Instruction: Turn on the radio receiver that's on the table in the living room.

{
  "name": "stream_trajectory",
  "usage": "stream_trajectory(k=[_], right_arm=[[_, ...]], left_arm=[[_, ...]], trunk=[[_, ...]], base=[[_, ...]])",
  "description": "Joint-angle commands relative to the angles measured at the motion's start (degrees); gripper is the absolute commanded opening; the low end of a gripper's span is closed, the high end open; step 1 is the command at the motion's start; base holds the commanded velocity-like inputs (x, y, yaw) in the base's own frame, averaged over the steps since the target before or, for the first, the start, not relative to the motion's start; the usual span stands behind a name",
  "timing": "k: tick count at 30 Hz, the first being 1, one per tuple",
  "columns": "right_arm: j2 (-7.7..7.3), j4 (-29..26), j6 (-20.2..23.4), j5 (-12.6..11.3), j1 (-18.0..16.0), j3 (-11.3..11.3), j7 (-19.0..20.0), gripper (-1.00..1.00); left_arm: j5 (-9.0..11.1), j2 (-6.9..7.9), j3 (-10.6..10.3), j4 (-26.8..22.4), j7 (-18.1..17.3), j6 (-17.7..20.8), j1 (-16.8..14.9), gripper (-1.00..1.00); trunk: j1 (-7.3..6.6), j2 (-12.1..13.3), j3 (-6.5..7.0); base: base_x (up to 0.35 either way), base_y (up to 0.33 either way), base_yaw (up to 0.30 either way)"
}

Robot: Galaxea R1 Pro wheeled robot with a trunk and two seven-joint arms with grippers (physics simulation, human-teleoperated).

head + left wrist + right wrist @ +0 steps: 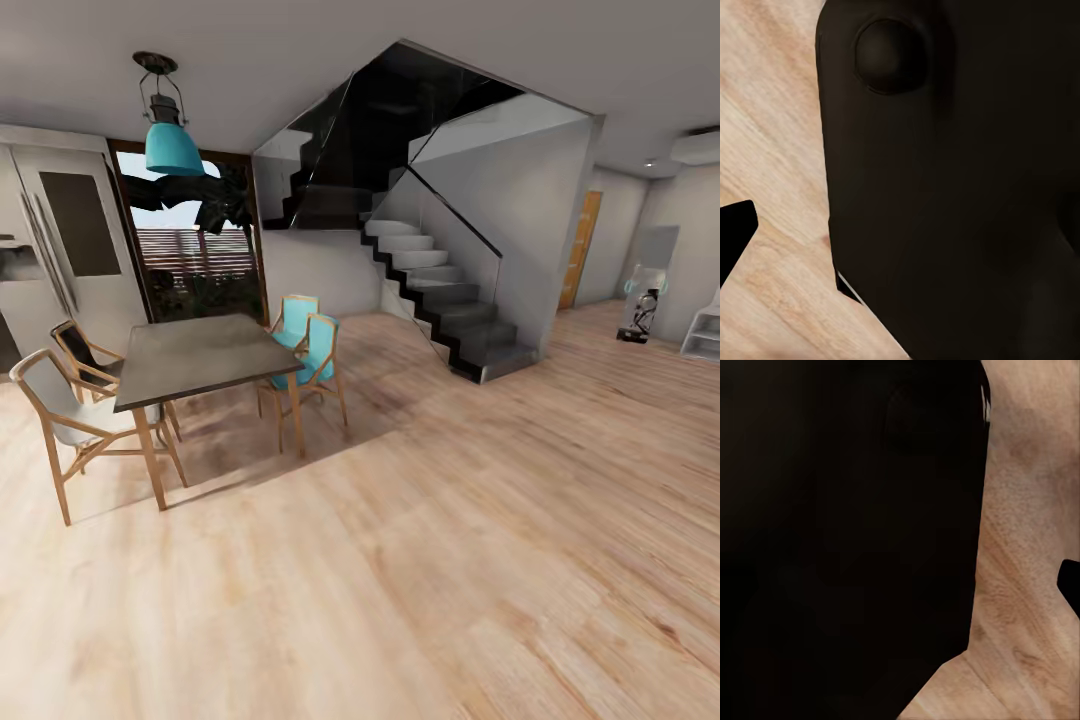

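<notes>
Robot in transit: dark-topped dining table [205,355] and staircase [440,300] ahead, wood floor [450,550] open. Gripper states: could not tell.

Both wrist views mostly blocked by a black robot body panel [960,187], claws hidden. Small black-and-white object [643,315] beyond the grey staircase [440,300] too small to identify.

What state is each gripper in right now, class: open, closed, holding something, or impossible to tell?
Left gripper: cannot be told; the left wrist view shows dark robot body over wood floor.
Right gripper: cannot be told, for the same reason.
</notes>
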Motion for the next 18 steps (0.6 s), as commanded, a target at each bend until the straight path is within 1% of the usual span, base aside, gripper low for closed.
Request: stream_trajectory(k=[1, 12, 18], right_arm=[[0.1, -0.3, -0.3, 0.1, -0.3, 0.1, 0.0, 1.0], [0.16, -0.3, -0.6, 0.0, -0.3, -0.1, -0.1, 1.0], [0.17, -0.3, -1.0, -0.4, -0.3, -0.3, -0.1, 1.0]], left_arm=[[0.2, 0.06, 0.0, -0.3, 0.1, 0.0, 0.1, 1.0], [0.2, 0.09, 0.2, -1.6, -0.1, -0.1, 0.1, 1.0], [0.2, 0.16, 0.2, -1.6, -0.1, -0.1, 0.1, 1.0]], trunk=[[0.01, 0.0, 0.01], [0.01, 0.0, 0.01], [0.01, 0.0, 0.01]], base=[[0.0, 0.0, 0.0], [0.0, 0.0, -0.006], [0.0, 0.0, -0.226]])
